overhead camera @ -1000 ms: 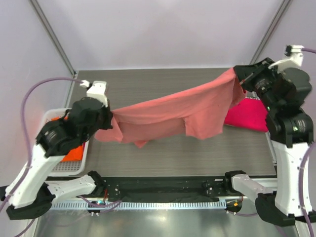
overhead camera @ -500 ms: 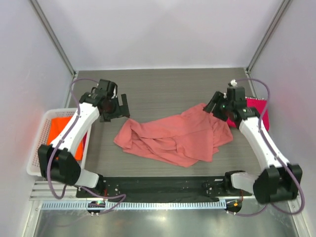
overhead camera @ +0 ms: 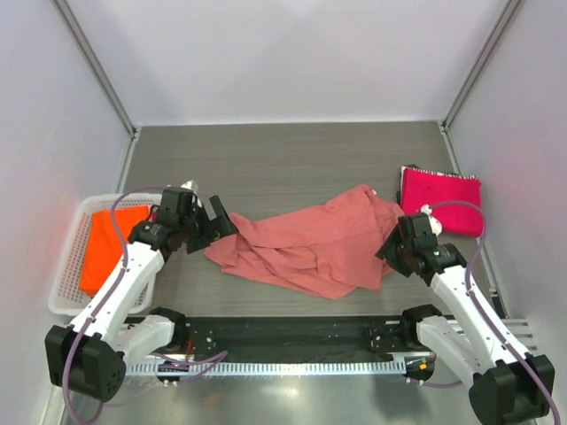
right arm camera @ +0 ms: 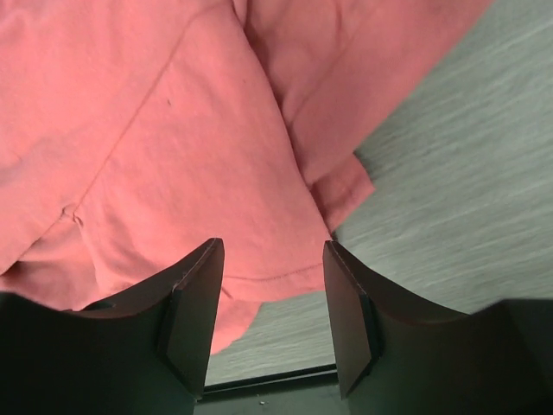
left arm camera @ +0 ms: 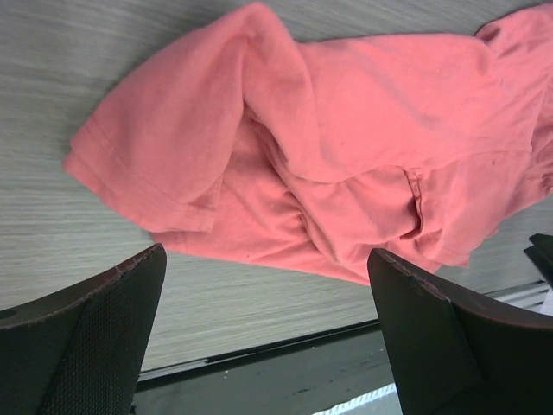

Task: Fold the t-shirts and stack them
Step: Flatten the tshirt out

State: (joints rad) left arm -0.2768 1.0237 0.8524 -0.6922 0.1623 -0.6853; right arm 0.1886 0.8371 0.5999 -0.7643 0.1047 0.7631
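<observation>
Salmon-pink t-shirt lies crumpled on the tabletop between the left fingers and the right fingers, both pairs spread apart.

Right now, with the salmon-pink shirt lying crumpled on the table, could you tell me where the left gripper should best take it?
Probably the sleeve at the left end of the salmon-pink shirt, approached from the left: its hemmed cuff lies flat and free of the crumpled folds, just ahead of the open left gripper.
</observation>
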